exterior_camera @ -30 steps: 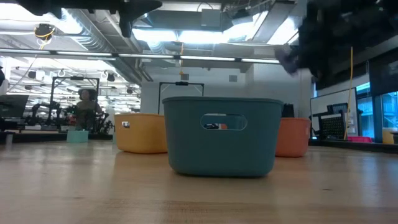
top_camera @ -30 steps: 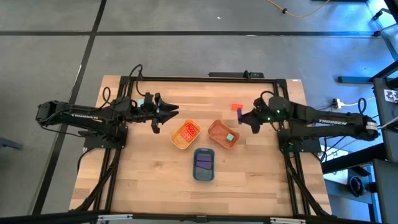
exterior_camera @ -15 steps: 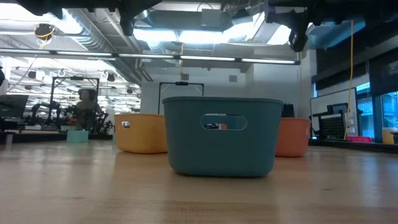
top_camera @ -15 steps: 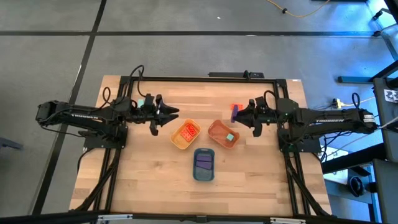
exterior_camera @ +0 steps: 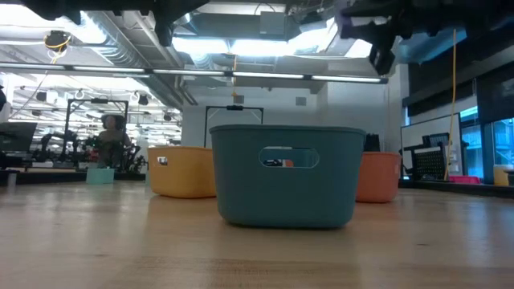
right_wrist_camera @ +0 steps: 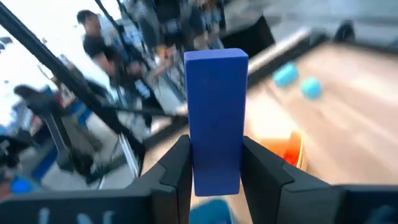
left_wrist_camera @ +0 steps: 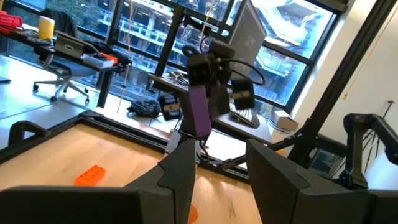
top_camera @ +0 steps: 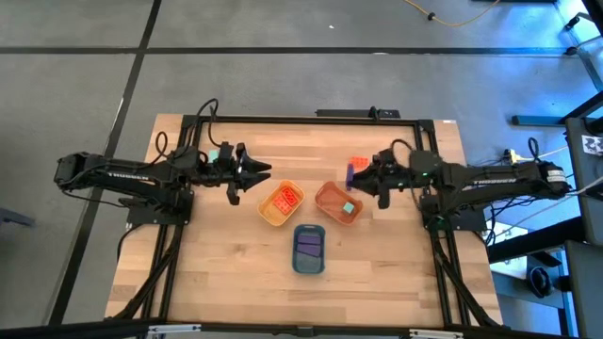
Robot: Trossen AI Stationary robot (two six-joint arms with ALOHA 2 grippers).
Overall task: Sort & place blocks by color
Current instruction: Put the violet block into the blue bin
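My right gripper (top_camera: 355,175) is shut on a purple block (top_camera: 350,174) and hangs in the air just right of the orange tray (top_camera: 332,200), which holds a teal block (top_camera: 350,208). One red-orange block (top_camera: 359,164) lies flat on the table behind it. The yellow tray (top_camera: 271,213) holds red-orange blocks (top_camera: 286,199). The blue tray (top_camera: 309,264) holds purple blocks (top_camera: 309,243). My left gripper (top_camera: 254,175) waits open and empty, left of the yellow tray. My right gripper pinches the purple block between its two fingers (right_wrist_camera: 171,177) at one end (right_wrist_camera: 214,171). The block lies across the fingers, and its free end (right_wrist_camera: 216,68) sticks out to one side of them. The left wrist view shows the block (left_wrist_camera: 199,112) hanging below the gripper, lifted clear of the table.
The three trays stand close together mid-table, the blue tray (exterior_camera: 287,174) nearest the near edge, with the yellow tray (exterior_camera: 181,170) and orange tray (exterior_camera: 379,177) behind it. Bare wood lies along the near edge and both sides. A dark frame borders the table's far edge.
My right gripper has risen from the table with the purple block in its fingers. It has moved a little toward the table's left, nearer the orange tray. The red-orange block has stayed where it was.
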